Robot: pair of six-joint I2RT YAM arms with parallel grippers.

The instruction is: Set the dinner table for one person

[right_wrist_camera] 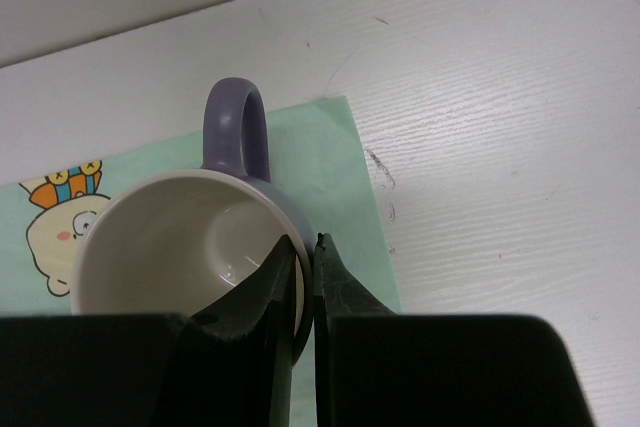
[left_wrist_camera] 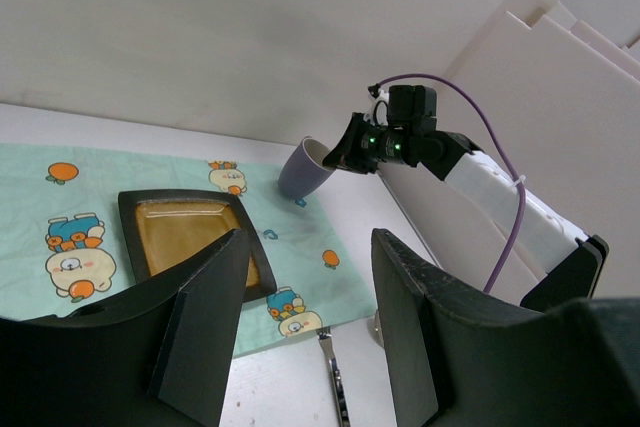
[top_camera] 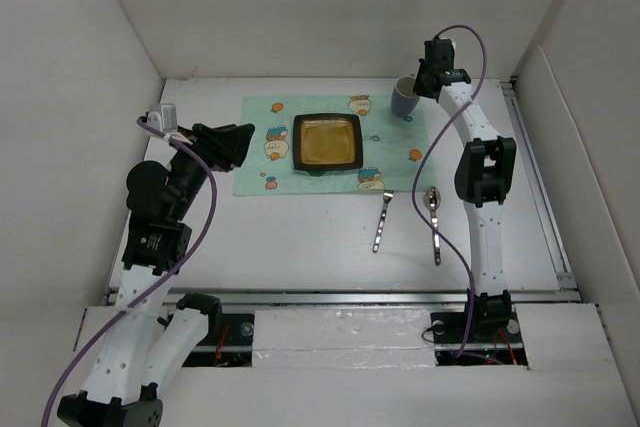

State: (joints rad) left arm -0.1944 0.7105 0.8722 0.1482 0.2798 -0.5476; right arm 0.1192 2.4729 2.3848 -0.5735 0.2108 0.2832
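Note:
The white dinner table (top_camera: 300, 237) carries a mint-green placemat (top_camera: 260, 172) with a dark square plate (top_camera: 327, 142) in its middle. A purple mug (top_camera: 404, 99) is tilted over the mat's far right corner. My right gripper (top_camera: 425, 80) is shut on the mug's rim (right_wrist_camera: 300, 277), one finger inside and one outside. The mug also shows in the left wrist view (left_wrist_camera: 305, 169). A fork (top_camera: 382, 220) and a spoon (top_camera: 434, 222) lie on the table in front of the mat's near edge, toward its right end. My left gripper (top_camera: 235, 142) is open and empty, raised at the mat's left edge.
White walls enclose the table on three sides. A metal rail (top_camera: 340, 295) runs along the near edge by the arm bases. The right arm's purple cable (top_camera: 440, 137) hangs over the mat's right side. The fork tip shows between my left fingers (left_wrist_camera: 330, 347).

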